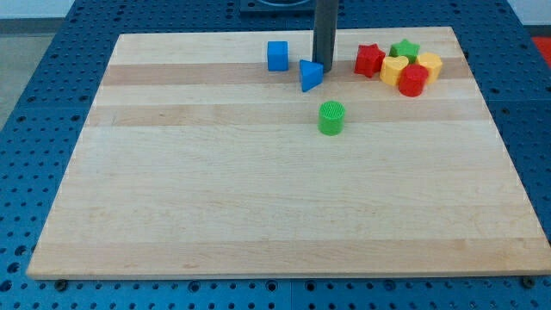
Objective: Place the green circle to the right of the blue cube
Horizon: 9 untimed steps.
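Here the wooden surface [284, 207] lies on a blue perforated base [52, 77], and no brand, label or writing can be read anywhere on either. The green circle [331, 118] stands alone just above the middle of the surface, below and to the view's right of the blue cube [277, 55], which sits near the top edge. Between them, a blue triangular block [311, 75] lies just to the view's right of the cube and above-left of the green circle. My tip [325, 66] comes down at the top of the view and rests right beside the triangular block's right edge, touching or nearly so, well clear of the green circle below it. There is no hand on this arm, only the dark rod, so nothing opens or closes. At the top right a cluster sits close together: a red star [369, 59], a green star [405, 49], a yellow heart-like block [394, 71], a red block [412, 81] and another yellow block [430, 64].
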Motion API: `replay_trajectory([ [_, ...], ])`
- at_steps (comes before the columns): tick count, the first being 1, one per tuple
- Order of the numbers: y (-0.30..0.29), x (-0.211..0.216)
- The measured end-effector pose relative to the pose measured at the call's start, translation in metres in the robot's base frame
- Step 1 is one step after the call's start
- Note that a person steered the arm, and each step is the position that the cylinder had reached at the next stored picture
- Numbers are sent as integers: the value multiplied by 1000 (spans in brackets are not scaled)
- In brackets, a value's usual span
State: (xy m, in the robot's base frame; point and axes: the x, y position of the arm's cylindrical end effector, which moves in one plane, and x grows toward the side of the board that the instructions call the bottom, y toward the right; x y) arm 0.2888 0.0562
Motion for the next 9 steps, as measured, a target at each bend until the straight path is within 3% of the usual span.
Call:
replay_trajectory([
  [2,-37,16],
  [5,-5,-13],
  [9,36,114],
])
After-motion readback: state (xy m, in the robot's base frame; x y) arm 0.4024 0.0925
